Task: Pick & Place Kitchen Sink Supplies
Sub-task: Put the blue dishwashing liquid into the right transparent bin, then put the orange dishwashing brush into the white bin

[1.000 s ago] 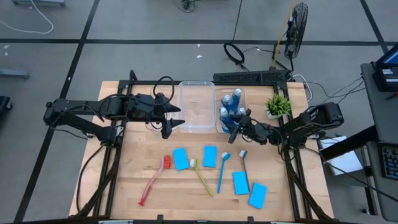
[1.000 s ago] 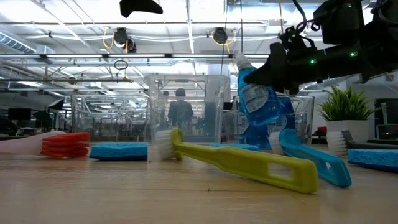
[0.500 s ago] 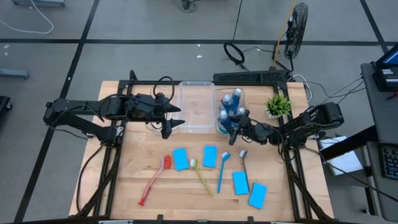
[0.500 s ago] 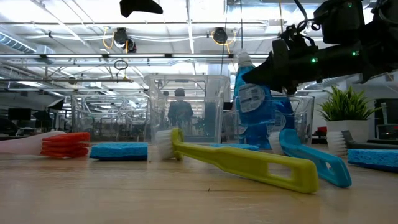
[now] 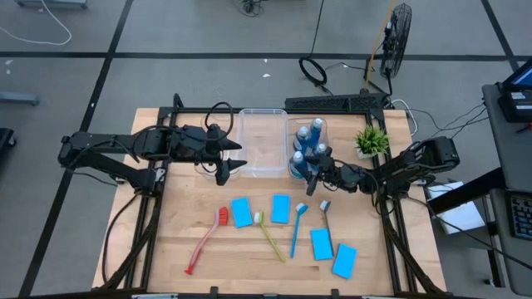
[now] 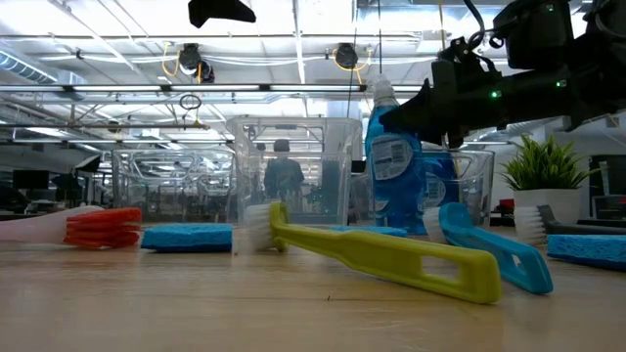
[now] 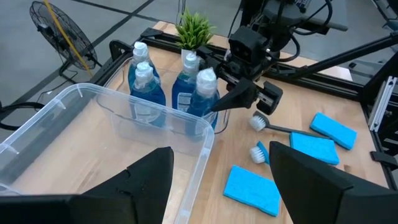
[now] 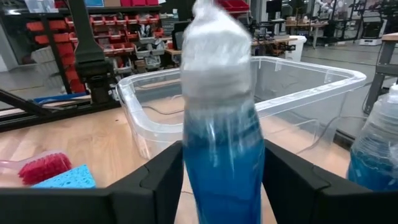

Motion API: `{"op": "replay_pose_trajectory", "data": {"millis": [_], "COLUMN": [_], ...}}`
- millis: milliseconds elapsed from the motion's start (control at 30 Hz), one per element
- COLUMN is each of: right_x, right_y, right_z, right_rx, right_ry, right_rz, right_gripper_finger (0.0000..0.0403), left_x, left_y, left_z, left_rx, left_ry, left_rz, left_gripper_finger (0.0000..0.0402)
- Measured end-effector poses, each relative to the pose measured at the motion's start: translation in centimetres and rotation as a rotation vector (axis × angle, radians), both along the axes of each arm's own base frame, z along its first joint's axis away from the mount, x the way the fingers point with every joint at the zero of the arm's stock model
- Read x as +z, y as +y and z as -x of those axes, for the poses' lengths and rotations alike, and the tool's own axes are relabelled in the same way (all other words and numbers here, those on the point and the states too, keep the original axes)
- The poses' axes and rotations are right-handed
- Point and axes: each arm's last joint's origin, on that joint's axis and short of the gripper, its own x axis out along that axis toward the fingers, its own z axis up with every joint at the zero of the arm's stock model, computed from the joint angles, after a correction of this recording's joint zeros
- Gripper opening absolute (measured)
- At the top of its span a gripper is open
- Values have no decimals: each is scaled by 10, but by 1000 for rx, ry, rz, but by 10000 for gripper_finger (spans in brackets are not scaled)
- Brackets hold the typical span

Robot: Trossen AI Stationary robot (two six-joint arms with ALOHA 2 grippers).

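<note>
Setting small blue plastic bottle (image 6: 394,161) upright in right clear bin (image 5: 293,133); right gripper (image 7: 231,99) jaws loosening around it; left gripper (image 5: 234,165) part-open, empty, waiting.

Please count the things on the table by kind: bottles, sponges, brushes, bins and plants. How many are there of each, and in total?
Bottles: 4
Sponges: 4
Brushes: 4
Bins: 3
Plants: 1
Total: 16
</note>
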Motion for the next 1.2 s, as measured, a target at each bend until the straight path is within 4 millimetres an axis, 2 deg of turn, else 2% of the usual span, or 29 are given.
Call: {"op": "replay_pose_trajectory", "data": {"millis": [267,800,967,1200], "right_x": [3,8,20,53], "right_y": [0,0,2,10], "right_z": [1,1,4,19], "right_rx": [-2,0,7,24], "right_ry": [-7,-44,-83,-173], "right_rz": [11,46,103,216], "right_gripper_finger": [209,210,208,204], "left_x": [0,0,0,0], "left_y": [0,0,0,0], "left_z": [0,0,0,0], "left_rx": [0,-1,-1,-2], "left_ry": [2,1,1,0], "left_rz": [0,1,1,1], "left_gripper_finger": [267,267,267,267]}}
